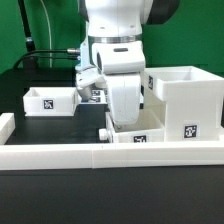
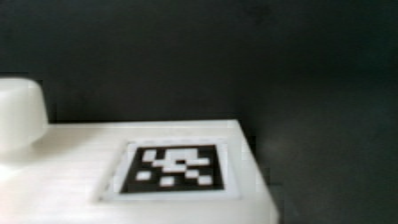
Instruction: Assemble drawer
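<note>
The tall white drawer casing [image 1: 186,100] stands at the exterior view's right, open at the top, with a tag on its front. One small white tray [image 1: 50,100] sits at the exterior view's left. A second tray [image 1: 137,135] lies directly under my hand, just behind the border wall. My gripper [image 1: 121,126] reaches down to this tray, and its fingers are hidden by the hand and the tray. The wrist view shows the tray's white face with a square tag [image 2: 175,167] and a rounded white knob [image 2: 18,115]. No fingers show there.
The long low white border wall [image 1: 110,155] runs along the front. The table is black, with a green backdrop behind it. A small white knob is fixed to the middle tray's left side. The casing stands close to the hand on the exterior view's right.
</note>
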Controlling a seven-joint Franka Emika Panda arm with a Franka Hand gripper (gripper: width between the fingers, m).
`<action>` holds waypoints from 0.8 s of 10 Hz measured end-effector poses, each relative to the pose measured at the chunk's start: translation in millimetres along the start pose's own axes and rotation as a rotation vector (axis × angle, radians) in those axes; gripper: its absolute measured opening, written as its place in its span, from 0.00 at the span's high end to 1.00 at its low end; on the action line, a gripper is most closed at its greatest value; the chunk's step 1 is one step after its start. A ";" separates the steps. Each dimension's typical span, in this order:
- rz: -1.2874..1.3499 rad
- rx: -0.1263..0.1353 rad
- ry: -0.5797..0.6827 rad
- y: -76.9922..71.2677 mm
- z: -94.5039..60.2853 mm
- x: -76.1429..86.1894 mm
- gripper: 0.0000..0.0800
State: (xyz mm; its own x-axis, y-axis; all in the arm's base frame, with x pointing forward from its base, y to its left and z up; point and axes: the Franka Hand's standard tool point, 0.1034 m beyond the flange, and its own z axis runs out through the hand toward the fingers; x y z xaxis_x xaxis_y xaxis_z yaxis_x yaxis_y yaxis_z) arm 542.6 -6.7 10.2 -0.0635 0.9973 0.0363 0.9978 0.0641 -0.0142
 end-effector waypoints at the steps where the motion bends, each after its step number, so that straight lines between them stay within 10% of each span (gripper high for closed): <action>1: -0.014 -0.004 0.000 -0.5 0.5 -0.4 0.95; 8: -0.035 0.013 -0.009 -0.6 0.6 5.5 0.83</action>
State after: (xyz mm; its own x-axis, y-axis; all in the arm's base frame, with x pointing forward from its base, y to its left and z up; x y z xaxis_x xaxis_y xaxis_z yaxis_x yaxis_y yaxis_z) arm 541.6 -1.3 9.9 -0.0984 0.9947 0.0280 0.9947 0.0992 -0.0261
